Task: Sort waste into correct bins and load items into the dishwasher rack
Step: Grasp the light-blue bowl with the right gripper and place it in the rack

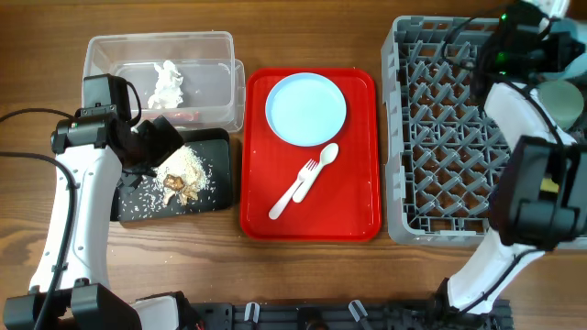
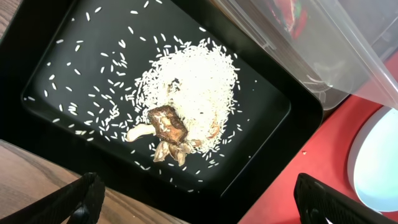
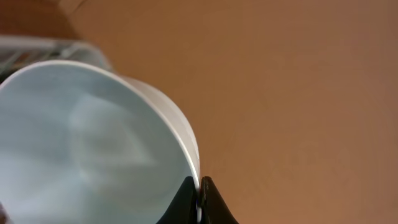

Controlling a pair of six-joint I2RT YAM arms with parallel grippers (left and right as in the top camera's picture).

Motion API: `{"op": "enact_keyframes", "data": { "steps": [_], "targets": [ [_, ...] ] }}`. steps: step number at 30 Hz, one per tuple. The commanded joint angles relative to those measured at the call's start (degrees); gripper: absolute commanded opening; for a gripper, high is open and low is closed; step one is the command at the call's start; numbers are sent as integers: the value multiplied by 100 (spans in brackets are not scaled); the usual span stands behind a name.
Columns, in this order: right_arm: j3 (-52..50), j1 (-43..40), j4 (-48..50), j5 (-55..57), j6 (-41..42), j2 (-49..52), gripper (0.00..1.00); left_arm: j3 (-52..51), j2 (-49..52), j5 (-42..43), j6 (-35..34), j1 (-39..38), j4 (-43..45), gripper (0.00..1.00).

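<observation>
Bowl [image 3: 81,143] rim sits clamped in right pincer [image 3: 200,185] for loading into rack [image 1: 440,137]; left pincer [image 2: 205,202] gapes open above black tray [image 2: 267,130].

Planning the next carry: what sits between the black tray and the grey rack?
In the overhead view, the red tray lies between the black tray and the rack, carrying the blue plate, fork and spoon.
</observation>
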Motion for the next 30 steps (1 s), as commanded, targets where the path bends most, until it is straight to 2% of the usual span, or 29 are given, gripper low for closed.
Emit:
{"op": "enact_keyframes", "data": {
  "steps": [1, 3, 9, 10, 11, 12, 13, 17, 18, 21, 25, 27, 30],
  "targets": [
    [37, 11, 39, 203, -15, 365, 4, 33, -55, 24, -96, 22, -9, 99],
    [37, 81, -136, 201, 348, 402, 4, 33, -55, 55, -96, 22, 0, 98],
    [37, 459, -317, 199, 485, 402, 5, 33, -55, 57, -96, 22, 11, 99],
    [37, 509, -452, 199, 581, 402, 10, 33, -55, 57, -96, 22, 11, 99],
    [37, 553, -544, 201, 629, 402, 23, 33, -55, 57, -96, 22, 11, 99],
    [37, 608, -675, 201, 654, 402, 47, 33, -55, 55, -96, 22, 13, 99],
    [37, 645, -717, 229, 647, 402, 58, 33, -55, 55, -96, 22, 13, 99],
    [37, 861, -946, 146, 883, 203, 82, 33, -55, 55, -96, 22, 15, 99],
    [37, 946, -1379, -212, 1176, 57, 84, 33, -55, 55, -94, 22, 15, 99],
    [37, 1078, -3366, -2590, 2498, -553, 88, 33, -55, 55, -96, 22, 17, 99],
    [37, 1091, -4015, -4079, 2798, -1246, 90, 33, -55, 55, -94, 22, 17, 99],
    [37, 1126, -4266, -5584, 2850, -1773, 90, 33, -55, 55, -94, 22, 15, 99],
    [37, 1316, -4454, -8465, 3711, -2262, 88, 33, -55, 55, -96, 22, 15, 100]
  ]
}}
